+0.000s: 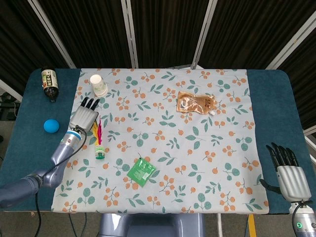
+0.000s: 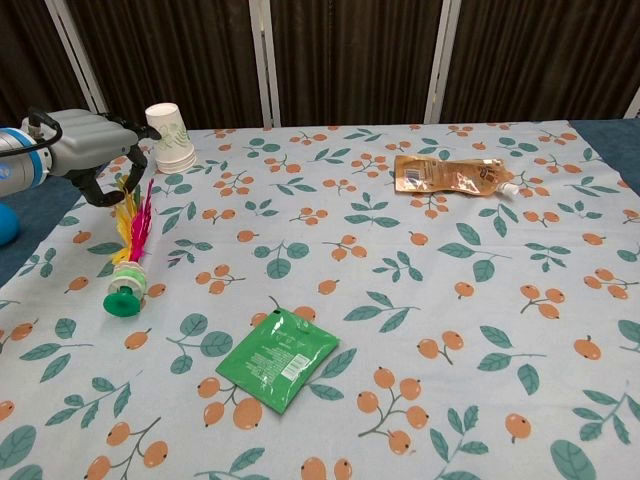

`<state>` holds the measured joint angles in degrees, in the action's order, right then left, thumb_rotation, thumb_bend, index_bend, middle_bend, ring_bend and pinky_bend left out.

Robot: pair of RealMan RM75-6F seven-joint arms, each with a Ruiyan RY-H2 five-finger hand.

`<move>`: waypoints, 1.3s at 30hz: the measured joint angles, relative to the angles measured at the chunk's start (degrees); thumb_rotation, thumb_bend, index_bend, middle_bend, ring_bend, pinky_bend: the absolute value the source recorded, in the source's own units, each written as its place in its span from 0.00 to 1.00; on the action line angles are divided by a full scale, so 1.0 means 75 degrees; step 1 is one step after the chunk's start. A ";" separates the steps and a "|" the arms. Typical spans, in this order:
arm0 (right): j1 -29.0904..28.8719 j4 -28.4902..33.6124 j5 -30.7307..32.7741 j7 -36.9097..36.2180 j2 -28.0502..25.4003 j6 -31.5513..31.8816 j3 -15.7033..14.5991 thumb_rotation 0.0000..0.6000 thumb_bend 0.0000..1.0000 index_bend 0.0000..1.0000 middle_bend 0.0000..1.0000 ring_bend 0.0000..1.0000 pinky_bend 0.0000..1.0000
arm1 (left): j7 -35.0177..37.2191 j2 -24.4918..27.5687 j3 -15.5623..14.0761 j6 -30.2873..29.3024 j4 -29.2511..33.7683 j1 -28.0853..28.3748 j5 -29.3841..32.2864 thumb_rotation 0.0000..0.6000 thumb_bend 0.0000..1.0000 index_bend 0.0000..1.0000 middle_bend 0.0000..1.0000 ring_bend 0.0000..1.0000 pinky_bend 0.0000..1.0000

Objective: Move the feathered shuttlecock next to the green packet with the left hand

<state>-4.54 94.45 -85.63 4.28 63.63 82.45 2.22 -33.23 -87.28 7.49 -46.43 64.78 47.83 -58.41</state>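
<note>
The feathered shuttlecock (image 2: 128, 255) has pink and yellow feathers and a green base, which rests on the floral cloth at the left. My left hand (image 2: 88, 150) is just above its feather end, fingers curled around the feather tips, which stand up toward the palm. In the head view the left hand (image 1: 84, 117) sits just left of the shuttlecock (image 1: 99, 142). The green packet (image 2: 278, 357) lies flat near the front middle, well right of the shuttlecock (image 1: 141, 172). My right hand (image 1: 288, 172) hangs over the table's front right corner with its fingers spread and nothing in it.
A paper cup (image 2: 170, 138) lies behind the left hand. A brown pouch (image 2: 447, 174) lies at the back right. A blue ball (image 1: 51, 126) and a dark bottle (image 1: 49, 84) are on the blue table (image 1: 29, 148) left of the cloth.
</note>
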 measured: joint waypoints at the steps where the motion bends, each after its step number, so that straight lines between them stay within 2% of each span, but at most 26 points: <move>1: 0.0000 -0.0001 -0.0001 0.0003 0.0001 0.0002 0.0000 1.00 0.09 0.05 0.00 0.00 0.00 | -0.0003 0.0110 0.0004 -0.0062 0.0156 -0.0011 -0.0033 1.00 0.47 0.59 0.00 0.00 0.00; 13: 0.0002 0.0006 -0.0005 0.0064 0.0027 0.0026 0.0011 1.00 0.09 0.05 0.00 0.00 0.00 | -0.0093 0.1476 0.0094 -0.0762 0.2146 -0.0122 -0.0495 1.00 0.47 0.59 0.00 0.00 0.00; 22: 0.0006 -0.0005 -0.0022 0.0074 0.0037 0.0048 0.0013 1.00 0.09 0.05 0.00 0.00 0.00 | -0.0188 0.2088 0.0097 -0.1139 0.3296 -0.0127 -0.1128 1.00 0.47 0.60 0.00 0.00 0.00; 28: 0.0006 -0.0011 -0.0018 0.0069 0.0036 0.0044 0.0014 1.00 0.09 0.05 0.00 0.00 0.00 | -0.0287 0.2229 0.0177 -0.1297 0.3848 -0.0022 -0.1376 1.00 0.47 0.61 0.00 0.00 0.00; 39: -0.0005 -0.0013 -0.0002 0.0045 0.0023 0.0014 0.0018 1.00 0.09 0.05 0.00 0.00 0.00 | -0.0518 0.1918 0.0256 -0.1369 0.4123 0.0158 -0.1333 1.00 0.47 0.61 0.00 0.00 0.00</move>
<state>-4.58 94.35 -85.64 4.62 63.81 82.55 2.35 -37.12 -72.90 9.41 -56.70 95.70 49.02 -68.41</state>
